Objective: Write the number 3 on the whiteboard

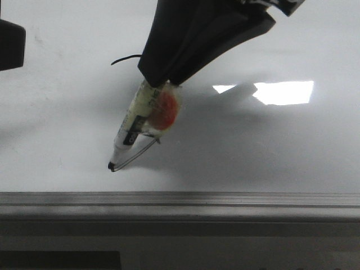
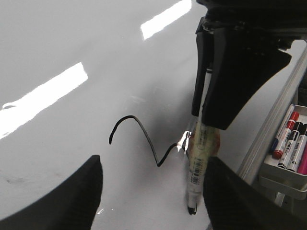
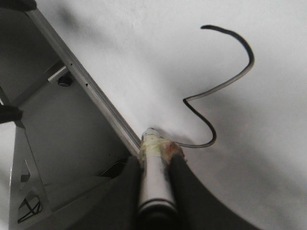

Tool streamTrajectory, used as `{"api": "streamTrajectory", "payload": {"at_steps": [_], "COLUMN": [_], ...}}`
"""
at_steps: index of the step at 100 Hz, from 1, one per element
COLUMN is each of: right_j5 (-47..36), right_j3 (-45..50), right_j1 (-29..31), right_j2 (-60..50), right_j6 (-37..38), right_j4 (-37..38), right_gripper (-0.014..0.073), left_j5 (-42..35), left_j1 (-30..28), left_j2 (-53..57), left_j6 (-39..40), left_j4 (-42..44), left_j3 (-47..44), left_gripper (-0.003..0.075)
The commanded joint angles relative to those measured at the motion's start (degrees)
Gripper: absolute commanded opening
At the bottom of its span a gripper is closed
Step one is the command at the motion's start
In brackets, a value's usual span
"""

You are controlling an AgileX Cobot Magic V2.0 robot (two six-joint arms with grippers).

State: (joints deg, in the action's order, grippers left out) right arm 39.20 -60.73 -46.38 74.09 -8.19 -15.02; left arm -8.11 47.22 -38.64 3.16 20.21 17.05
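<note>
The whiteboard [image 1: 253, 146] fills the front view, with its grey frame strip [image 1: 180, 199] along the near edge. My right gripper [image 1: 160, 79] is shut on a marker [image 1: 135, 126] wrapped in tape with an orange patch. The marker is tilted and its tip touches the board near the frame. The black number 3 [image 3: 216, 96] has a top curve, an angular middle and a lower curve ending by the marker [image 3: 156, 172]. It also shows in the left wrist view [image 2: 139, 134]. My left gripper [image 2: 151, 206] is open and empty, hovering over the board beside the marker [image 2: 197, 163].
A tray [image 2: 283, 175] with several markers sits beyond the board's frame [image 2: 268, 129] in the left wrist view. Bright rectangular glare [image 1: 284, 91] lies on the board. A dark part of the left arm [image 1: 10, 45] shows at the front view's left edge.
</note>
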Motion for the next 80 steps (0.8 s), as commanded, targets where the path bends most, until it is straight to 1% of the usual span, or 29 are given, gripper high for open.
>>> {"api": "streamTrajectory", "payload": {"at_steps": [1, 15, 20, 34, 58, 62, 67, 70, 71, 75, 76, 80], "right_j5": [-3.87, -2.31, -3.23, -5.72, -3.56, -3.19, -2.96, -2.75, -2.74, -2.66, -2.52, -2.41], "right_j3": [-2.80, -4.24, -4.58, -4.93, -5.31, -5.31, -5.31, -5.31, -5.31, -5.31, -5.31, -5.31], "right_j1": [-0.45, -3.68, -4.95, -6.73, -9.03, -9.12, -9.12, -9.12, -9.12, -9.12, -9.12, -9.12], "right_j2": [-3.67, -5.33, -5.33, -5.33, -5.33, -5.33, -5.33, -5.33, -5.33, -5.33, -5.33, -5.33], "right_j6": [-0.34, -0.34, -0.34, -0.34, -0.34, -0.34, -0.34, -0.34, -0.34, -0.34, -0.34, -0.34], "right_j4": [0.92, 0.87, 0.87, 0.87, 0.87, 0.87, 0.87, 0.87, 0.87, 0.98, 0.99, 1.08], "right_gripper": [-0.0064, -0.0064, -0.0064, -0.0064, -0.0064, -0.0064, -0.0064, -0.0064, -0.0064, -0.0064, -0.0064, -0.0064], "left_j5": [-4.44, -8.30, -10.44, -12.49, -17.02, -17.02, -16.90, -16.90, -16.90, -16.90, -16.90, -16.90], "left_j1": [0.41, 1.19, 1.88, 3.58, 3.98, 3.98, 3.98, 3.98, 3.98, 3.98, 3.98, 3.98], "left_j2": [0.15, -2.10, -3.49, -8.17, -14.53, -15.08, -15.50, -15.72, -15.74, -15.72, -15.72, -15.72], "left_j6": [0.60, 0.60, 0.60, 0.74, 0.74, 0.74, 0.74, 0.74, 0.74, 0.74, 0.74, 0.74], "left_j4": [0.07, 0.07, 0.07, 0.07, -0.47, -1.05, -1.68, -1.66, -1.66, -1.66, -1.66, -1.66], "left_j3": [1.78, 1.78, 1.78, 1.78, 2.05, 2.04, 2.04, 2.04, 2.04, 2.04, 2.04, 2.04], "left_gripper": [0.0419, 0.0419, 0.0419, 0.0414, 0.0337, 0.0318, 0.0271, 0.0225, 0.0225, 0.0142, 0.0142, 0.0064]}}
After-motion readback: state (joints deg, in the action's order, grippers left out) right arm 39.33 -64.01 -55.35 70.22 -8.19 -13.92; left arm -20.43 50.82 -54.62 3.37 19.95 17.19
